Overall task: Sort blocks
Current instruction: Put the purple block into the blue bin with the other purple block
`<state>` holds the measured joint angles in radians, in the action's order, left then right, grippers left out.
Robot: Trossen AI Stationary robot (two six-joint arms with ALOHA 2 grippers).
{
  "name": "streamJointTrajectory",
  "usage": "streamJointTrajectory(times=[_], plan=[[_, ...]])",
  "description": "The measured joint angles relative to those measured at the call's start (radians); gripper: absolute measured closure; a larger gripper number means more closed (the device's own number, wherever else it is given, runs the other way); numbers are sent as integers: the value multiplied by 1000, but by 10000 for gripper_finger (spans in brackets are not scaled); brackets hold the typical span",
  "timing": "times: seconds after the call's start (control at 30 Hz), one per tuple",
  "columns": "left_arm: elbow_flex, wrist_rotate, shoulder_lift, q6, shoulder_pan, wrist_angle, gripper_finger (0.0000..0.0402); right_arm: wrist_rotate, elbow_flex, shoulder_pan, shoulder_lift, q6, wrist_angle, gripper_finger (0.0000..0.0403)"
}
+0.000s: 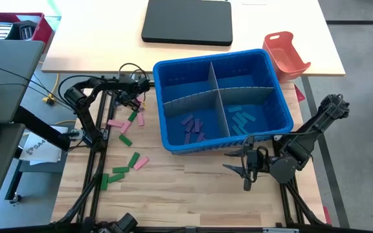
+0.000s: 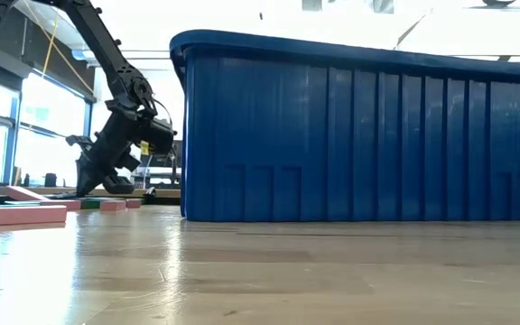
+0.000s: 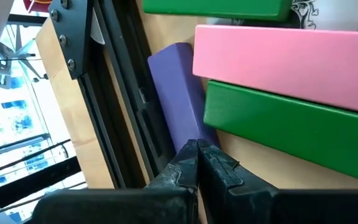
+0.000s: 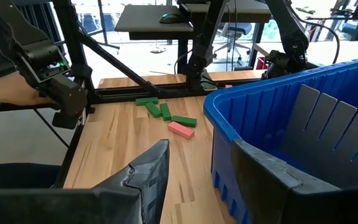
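1. Tabletop (image 1: 193,188): pale wood fills the lower frame of the high view.
2. Blue bin (image 1: 173,139): centre of frame, split in four; purple blocks (image 1: 193,126) lie lower left inside, blue blocks (image 1: 241,118) lower right.
3. Left claw (image 1: 136,92): left of the bin, clenched on nothing, tips low at a purple block (image 3: 179,93).
4. Right claw (image 1: 246,165): waits below the bin, released.
5. Loose blocks (image 1: 127,139): green and pink, scattered centre left.
6. Step, judged: picking purple; next, open the claw and straddle it.

Green, pink, purple blocks (image 1: 129,138); blue bin (image 1: 277,97) (grey dividers (image 1: 215,90))
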<state>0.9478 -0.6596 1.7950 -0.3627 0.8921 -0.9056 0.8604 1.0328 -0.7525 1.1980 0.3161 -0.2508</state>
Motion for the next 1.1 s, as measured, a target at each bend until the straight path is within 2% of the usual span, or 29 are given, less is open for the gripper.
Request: streamJointTrajectory(times=[0.63, 0.8, 0.9, 1.1], plan=[[-31, 68, -2, -28, -55, -40, 401, -4, 0, -1, 0, -3, 0, 234], [-32, 156, -54, -49, -129, -75, 401, -4, 0, -1, 0, -9, 0, 234], [-32, 144, -80, -53, -141, -88, 401, -4, 0, -1, 0, -7, 0, 234], [-32, 88, -90, -71, -70, -85, 401, -4, 0, -1, 0, -2, 0, 234]])
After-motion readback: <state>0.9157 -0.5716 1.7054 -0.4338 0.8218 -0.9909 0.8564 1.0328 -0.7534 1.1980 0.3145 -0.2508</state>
